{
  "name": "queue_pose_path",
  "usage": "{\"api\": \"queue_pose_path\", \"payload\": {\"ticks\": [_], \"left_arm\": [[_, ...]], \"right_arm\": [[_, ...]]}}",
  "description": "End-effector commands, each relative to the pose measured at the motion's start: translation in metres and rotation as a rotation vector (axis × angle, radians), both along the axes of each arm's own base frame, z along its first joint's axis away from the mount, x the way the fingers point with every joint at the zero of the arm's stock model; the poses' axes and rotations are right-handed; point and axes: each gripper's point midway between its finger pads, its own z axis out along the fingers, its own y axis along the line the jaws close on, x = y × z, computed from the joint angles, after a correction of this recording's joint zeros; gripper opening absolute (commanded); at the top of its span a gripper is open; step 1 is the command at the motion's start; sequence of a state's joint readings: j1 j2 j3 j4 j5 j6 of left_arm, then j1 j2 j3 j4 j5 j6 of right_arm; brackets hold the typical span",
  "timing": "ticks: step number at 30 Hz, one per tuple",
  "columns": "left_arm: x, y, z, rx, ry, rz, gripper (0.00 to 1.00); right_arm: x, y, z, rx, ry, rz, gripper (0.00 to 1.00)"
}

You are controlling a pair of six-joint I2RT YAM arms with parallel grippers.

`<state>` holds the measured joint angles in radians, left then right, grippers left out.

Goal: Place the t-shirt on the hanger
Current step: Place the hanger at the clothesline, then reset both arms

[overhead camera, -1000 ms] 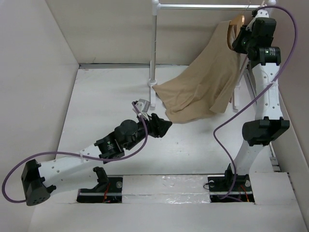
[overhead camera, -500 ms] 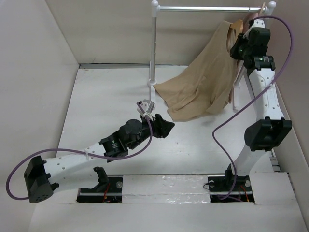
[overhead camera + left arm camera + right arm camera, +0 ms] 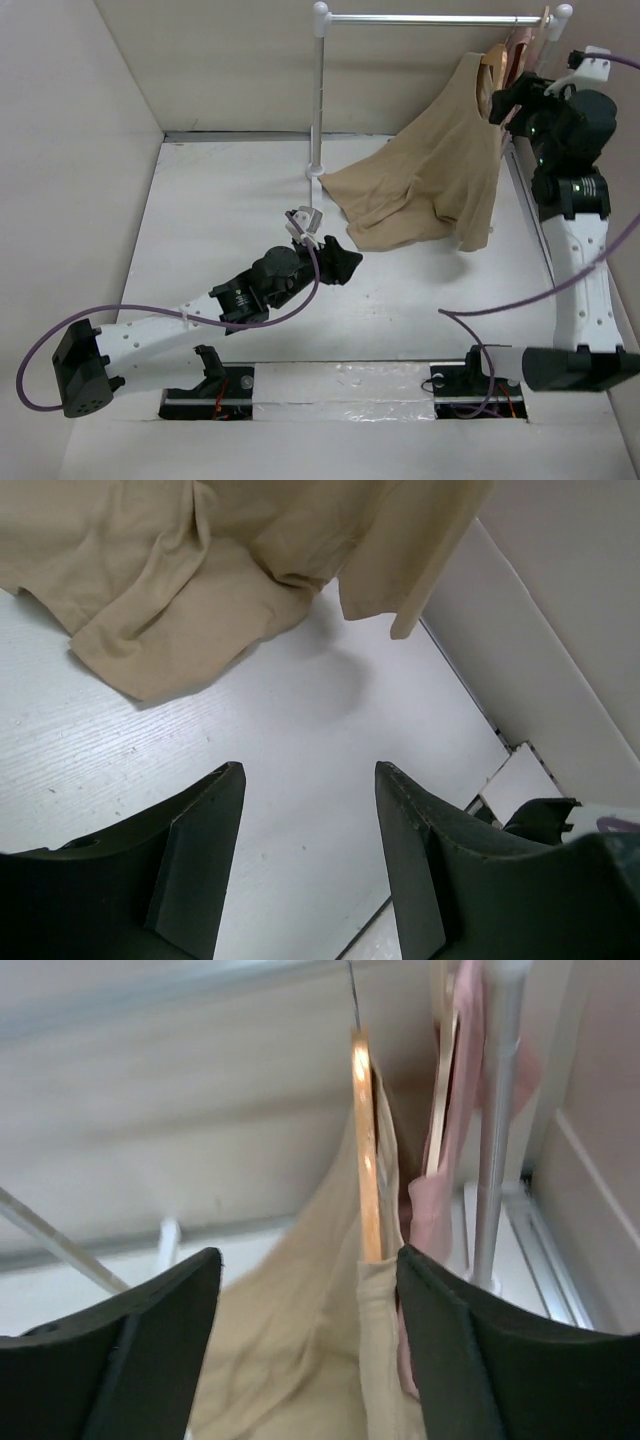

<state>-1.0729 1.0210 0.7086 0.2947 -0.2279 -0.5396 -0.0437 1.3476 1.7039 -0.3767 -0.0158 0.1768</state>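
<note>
The tan t-shirt (image 3: 430,180) hangs by its neck from the wooden hanger (image 3: 492,56) on the rail, and its lower part trails onto the table. In the right wrist view the hanger (image 3: 366,1160) shows edge-on with the t-shirt (image 3: 300,1350) draped below it. My right gripper (image 3: 505,100) (image 3: 310,1253) is open just right of the hanger, with the shirt's edge close to its right finger. My left gripper (image 3: 348,262) (image 3: 310,770) is open and holds nothing, well above the table just short of the t-shirt's hem (image 3: 180,590).
A silver rail (image 3: 430,17) on white posts (image 3: 318,100) spans the back. A dusty-pink garment (image 3: 525,40) (image 3: 450,1190) hangs behind the hanger, beside a metal post (image 3: 495,1130). Walls enclose the white table (image 3: 220,220) on the left, back and right.
My right gripper has opened and risen a little, still close to the hanger. The shirt's right side now hangs lower. My left gripper has crept a little right and opened slightly.
</note>
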Motion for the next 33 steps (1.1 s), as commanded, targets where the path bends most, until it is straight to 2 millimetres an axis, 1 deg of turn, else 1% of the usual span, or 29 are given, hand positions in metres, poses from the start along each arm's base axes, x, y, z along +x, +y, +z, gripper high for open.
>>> {"api": "queue_pose_path", "payload": {"ticks": [1, 2, 3, 4, 5, 6, 7, 8, 9, 10, 11, 12, 13, 14, 15, 16, 17, 18, 19, 20, 21, 22, 23, 24, 26, 27, 29, 31, 33], "left_arm": [[0.005, 0.004, 0.037, -0.078, -0.056, 0.039, 0.51], [0.005, 0.005, 0.037, -0.079, -0.057, 0.043, 0.52], [0.006, 0.006, 0.036, -0.071, -0.054, 0.051, 0.53], [0.007, 0.006, 0.039, -0.071, -0.053, 0.057, 0.53], [0.008, 0.007, 0.039, -0.068, -0.054, 0.064, 0.54], [0.01, 0.008, 0.039, -0.064, -0.053, 0.075, 0.54], [0.01, 0.009, 0.041, -0.069, -0.055, 0.08, 0.54], [0.01, 0.01, 0.043, -0.071, -0.058, 0.083, 0.55], [0.012, 0.013, 0.045, -0.065, -0.065, 0.099, 0.55], [0.014, 0.016, 0.05, -0.067, -0.073, 0.115, 0.56], [0.015, 0.02, 0.056, -0.074, -0.085, 0.127, 0.56], [0.018, 0.026, 0.059, -0.069, -0.097, 0.159, 0.56], [0.019, 0.031, 0.063, -0.074, -0.106, 0.177, 0.56], [0.019, 0.038, 0.073, -0.095, -0.122, 0.195, 0.57], [0.021, 0.045, 0.076, -0.096, -0.132, 0.223, 0.57], [0.021, 0.051, 0.08, -0.096, -0.14, 0.242, 0.58], [0.02, 0.061, 0.09, -0.116, -0.153, 0.265, 0.58], [0.022, 0.071, 0.09, -0.109, -0.153, 0.303, 0.58], [0.022, 0.077, 0.091, -0.111, -0.155, 0.319, 0.58], [0.019, 0.086, 0.097, -0.13, -0.166, 0.332, 0.58], [0.019, 0.094, 0.095, -0.12, -0.166, 0.356, 0.58], [0.019, 0.099, 0.095, -0.113, -0.168, 0.368, 0.58], [0.017, 0.105, 0.097, -0.115, -0.169, 0.378, 0.58], [0.018, 0.113, 0.091, -0.091, -0.16, 0.407, 0.58], [0.016, 0.122, 0.091, -0.088, -0.155, 0.429, 0.58], [0.016, 0.128, 0.089, -0.074, -0.153, 0.445, 0.58], [0.014, 0.136, 0.099, -0.086, -0.161, 0.459, 0.58], [0.012, 0.143, 0.104, -0.083, -0.164, 0.468, 0.58], [0.01, 0.145, 0.109, -0.098, -0.171, 0.466, 0.58]], "right_arm": [[-0.04, 0.014, 0.045, 0.014, -0.214, 0.004, 0.73], [-0.053, 0.016, 0.051, 0.019, -0.25, 0.005, 0.72], [-0.083, 0.021, 0.074, 0.023, -0.342, 0.025, 1.0], [-0.089, 0.034, 0.063, 0.028, -0.333, 0.071, 1.0], [-0.099, 0.039, 0.063, 0.031, -0.348, 0.089, 1.0], [-0.124, 0.043, 0.073, 0.035, -0.394, 0.111, 1.0], [-0.136, 0.047, 0.073, 0.044, -0.407, 0.131, 1.0], [-0.14, 0.057, 0.06, 0.046, -0.392, 0.17, 1.0], [-0.148, 0.06, 0.056, 0.054, -0.397, 0.186, 1.0], [-0.175, 0.065, 0.062, 0.076, -0.445, 0.231, 1.0], [-0.176, 0.075, 0.04, 0.075, -0.416, 0.287, 1.0], [-0.186, 0.082, 0.038, 0.076, -0.438, 0.331, 1.0], [-0.208, 0.084, 0.038, 0.098, -0.477, 0.364, 1.0], [-0.217, 0.093, 0.029, 0.096, -0.478, 0.429, 1.0], [-0.216, 0.1, 0.005, 0.09, -0.444, 0.467, 1.0], [-0.222, 0.104, -0.007, 0.082, -0.429, 0.495, 1.0], [-0.238, 0.106, -0.012, 0.069, -0.45, 0.527, 1.0], [-0.239, 0.107, -0.032, 0.056, -0.388, 0.53, 1.0], [-0.242, 0.104, -0.044, 0.015, -0.361, 0.519, 1.0], [-0.254, 0.096, -0.046, 0.004, -0.372, 0.49, 1.0], [-0.256, 0.09, -0.063, 0.012, -0.305, 0.457, 1.0], [-0.261, 0.088, -0.066, 0.029, -0.302, 0.45, 1.0], [-0.265, 0.081, -0.068, 0.044, -0.308, 0.411, 1.0], [-0.278, 0.076, -0.069, 0.059, -0.332, 0.399, 1.0], [-0.285, 0.061, -0.072, 0.089, -0.36, 0.326, 1.0], [-0.297, 0.053, -0.07, 0.097, -0.401, 0.295, 1.0], [-0.297, 0.031, -0.072, 0.128, -0.409, 0.177, 1.0], [-0.312, 0.018, -0.067, 0.144, -0.464, 0.121, 1.0], [-0.318, 0.006, -0.066, 0.151, -0.461, 0.063, 1.0]]}}
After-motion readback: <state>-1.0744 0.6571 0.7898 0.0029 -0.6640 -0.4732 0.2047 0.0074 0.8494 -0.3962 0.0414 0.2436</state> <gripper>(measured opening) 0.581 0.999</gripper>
